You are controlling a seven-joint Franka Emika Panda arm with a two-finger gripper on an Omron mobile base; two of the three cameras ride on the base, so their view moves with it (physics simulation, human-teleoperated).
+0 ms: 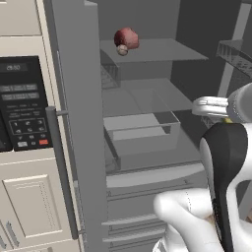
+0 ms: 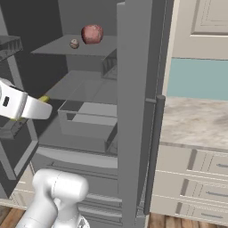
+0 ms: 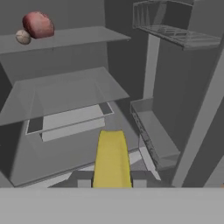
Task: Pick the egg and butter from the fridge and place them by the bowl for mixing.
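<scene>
The claw (image 3: 112, 183) is closed tight on the butter (image 3: 112, 158), with a dark fingertip (image 3: 83, 178) at each side of the yellow stick's near end. In the hand view the butter runs straight away from the claw, toward the inside of the open fridge (image 1: 147, 98). In the right base view only a small yellow end of the butter (image 2: 44, 99) shows past the white hand, which hangs in front of the fridge's middle level, clear of the shelves.

Beyond the butter lies a grey drawer (image 3: 65, 120) with an open top, under a flat grey shelf. To the claw's right stand the door racks (image 3: 153, 135), one low and one wire basket higher up.

The egg (image 1: 122, 49) sits on the top shelf (image 1: 162, 49), near its left end as the left base view shows it. It touches, or lies just beside, a bigger lumpy red-pink chunk (image 1: 127, 38). Both are well apart from the claw.

Left of the fridge is a black-fronted microwave (image 1: 22, 103) set among cream cabinets. On the other side, the right base view shows a pale marbled countertop (image 2: 196, 120) over drawers.
</scene>
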